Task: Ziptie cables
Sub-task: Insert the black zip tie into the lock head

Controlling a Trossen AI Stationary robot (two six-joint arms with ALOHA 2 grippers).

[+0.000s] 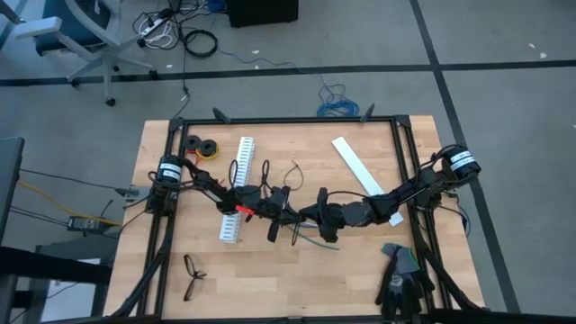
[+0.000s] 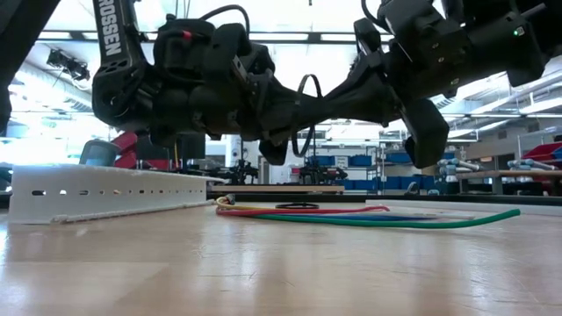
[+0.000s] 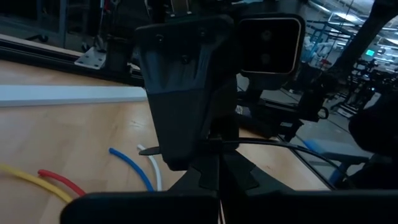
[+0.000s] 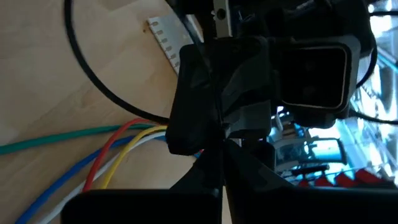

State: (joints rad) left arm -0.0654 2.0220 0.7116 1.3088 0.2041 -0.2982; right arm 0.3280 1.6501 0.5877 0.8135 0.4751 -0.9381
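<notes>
I have both arms meeting nose to nose over the middle of the bench [image 1: 360, 270], raised clear of the wood. The left hand [image 1: 270, 209] and right hand [image 1: 310, 216] face each other almost touching — close enough, I judge, to work one ziptie [image 2: 303, 114] between them. That thin black strip loops up in the gap between the two hands in the low view; in the left wrist view it runs across in front of my pressed-together fingers, which appear to pinch it. The right hand's fingers are also pressed together, apparently on the same strip, though I cannot see the contact itself.

The cables [image 2: 351, 213] lie flat on the bench just below and beyond the hands — red, yellow, blue, white and green, fanned out rather than gathered, and no strip is around them yet. One more ziptie lies near the middle of the bench. The white slotted strip [image 1: 236, 189] lies beside the left arm, a flat white bar [image 1: 358, 166] lies toward the right arm, and glasses [image 1: 193, 274] and gloves [image 1: 400, 274] lie along the near edge, out of the way.
</notes>
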